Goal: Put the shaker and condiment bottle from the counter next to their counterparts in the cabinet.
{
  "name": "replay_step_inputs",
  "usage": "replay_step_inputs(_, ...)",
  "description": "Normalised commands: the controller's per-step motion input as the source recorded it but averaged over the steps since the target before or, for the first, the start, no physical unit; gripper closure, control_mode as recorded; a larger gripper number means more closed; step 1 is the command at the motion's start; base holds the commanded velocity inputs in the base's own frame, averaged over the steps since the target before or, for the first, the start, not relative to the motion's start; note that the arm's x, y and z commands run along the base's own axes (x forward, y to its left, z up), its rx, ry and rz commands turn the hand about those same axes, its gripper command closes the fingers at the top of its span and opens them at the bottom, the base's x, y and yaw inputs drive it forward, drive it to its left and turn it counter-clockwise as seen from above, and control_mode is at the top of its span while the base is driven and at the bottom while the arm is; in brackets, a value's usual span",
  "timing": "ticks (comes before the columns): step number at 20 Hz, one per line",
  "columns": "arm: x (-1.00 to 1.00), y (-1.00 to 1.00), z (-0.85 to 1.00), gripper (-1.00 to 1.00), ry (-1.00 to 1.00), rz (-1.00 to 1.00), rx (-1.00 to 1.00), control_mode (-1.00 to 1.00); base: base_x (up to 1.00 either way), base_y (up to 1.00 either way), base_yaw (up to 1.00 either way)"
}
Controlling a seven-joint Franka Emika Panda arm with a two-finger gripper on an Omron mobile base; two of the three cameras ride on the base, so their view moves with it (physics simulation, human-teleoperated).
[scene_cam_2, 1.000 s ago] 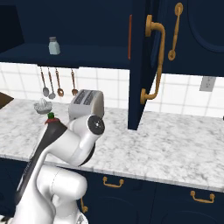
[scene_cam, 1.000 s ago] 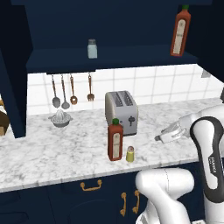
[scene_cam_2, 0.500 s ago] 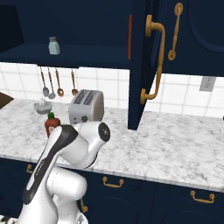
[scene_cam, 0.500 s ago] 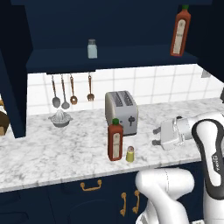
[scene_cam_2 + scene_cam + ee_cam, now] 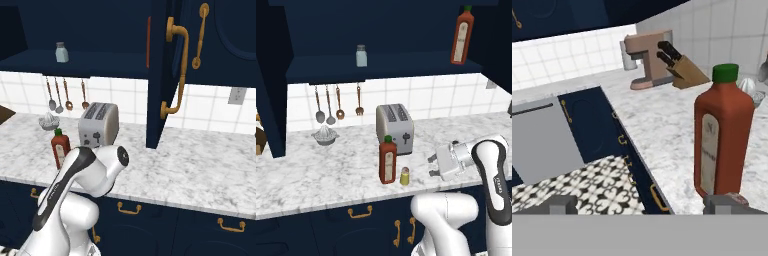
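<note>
Bottle (image 5: 388, 161) and small yellow shaker (image 5: 404, 176) both stand on the marbled table (image 5: 331, 175), the shaker just beside the bottle's base on its right, in front of the toaster (image 5: 394, 128). Over the last second the claw (image 5: 432, 166) has swung down from higher and further right to table height, and now points at the pair from the right with its jaws spread wide and nothing between them. From the hand's camera the bottle (image 5: 722, 132) looms large just beyond the dark fingertips (image 5: 728, 202), so the bottle looks to be the first target (the shaker may be hidden behind a fingertip there). Up in the cabinet (image 5: 381, 65) the pale shaker (image 5: 361, 55) and the second red bottle (image 5: 461, 36) wait on the shelf, well apart. Neither item has been lifted yet; this reads as the approach to the first grasp.
</note>
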Motion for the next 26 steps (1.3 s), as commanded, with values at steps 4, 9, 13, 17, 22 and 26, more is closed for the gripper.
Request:
replay_step_inputs(4, 0.22, 0.25, -0.23, -1.00, -0.08, 0.13, 0.00, -1.00, 0.00, 0.00, 0.00)
replay_step_inputs(9, 0.25, 0.23, -0.19, -1.00, -0.06, 0.06, 0.00, -1.00, 0.00, 0.00, 0.00)
replay_step_inputs(13, 0.32, -0.17, 0.00, -1.00, -0.04, 0.04, 0.00, -1.00, 0.00, 0.00, 0.00)
replay_step_inputs(17, 0.14, -0.12, -0.04, -1.00, -0.01, 0.07, 0.00, -1.00, 0.00, 0.00, 0.00)
replay_step_inputs(22, 0.02, 0.00, -0.32, -1.00, -0.04, 0.08, 0.00, -1.00, 0.00, 0.00, 0.00)
replay_step_inputs(26, 0.16, 0.00, -0.04, -1.00, -0.06, 0.03, 0.00, -1.00, 0.00, 0.00, 0.00)
